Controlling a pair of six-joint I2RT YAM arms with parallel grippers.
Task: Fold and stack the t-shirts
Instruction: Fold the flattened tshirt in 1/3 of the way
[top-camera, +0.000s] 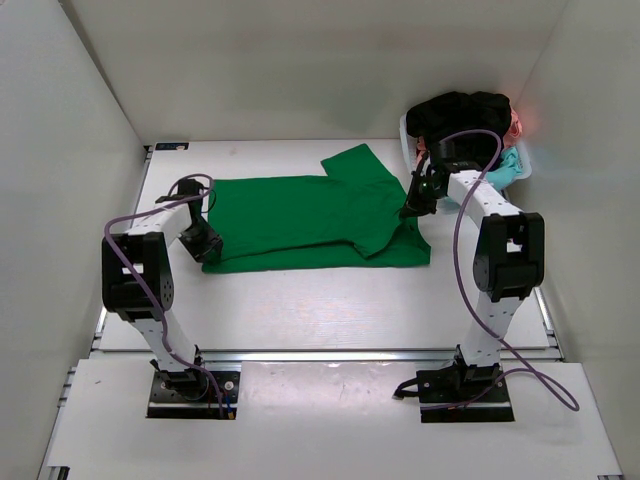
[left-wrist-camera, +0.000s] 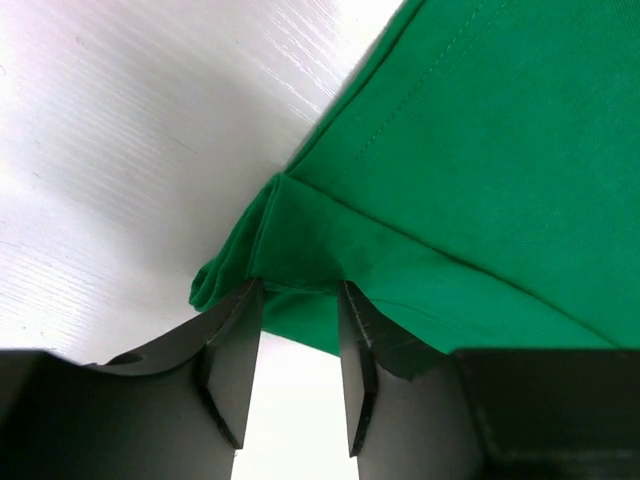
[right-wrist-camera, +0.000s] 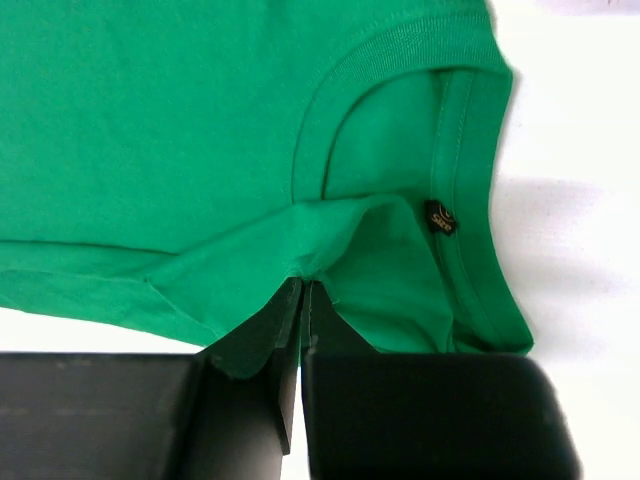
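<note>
Nearest, on the white surface (top-camera: 300, 305), the left hand (top-camera: 203, 243) sits at the near left hem corner of the green t-shirt (top-camera: 310, 220). Its fingers (left-wrist-camera: 235, 345) stand apart with a bunched fold of hem at their tips, not clamped. The shirt lies folded in half lengthwise, hem to the left, collar (right-wrist-camera: 400, 60) to the right, one sleeve (top-camera: 352, 160) pointing away. The right hand (top-camera: 412, 205) is closed tight, pinching cloth just beside the collar, near a small dark label (right-wrist-camera: 438, 216). Farthest, at the back right, a black t-shirt (top-camera: 460, 115) is heaped on a white basket (top-camera: 405, 135), with pink cloth (top-camera: 516, 122) and teal cloth (top-camera: 505, 165) at its right edge.
</note>
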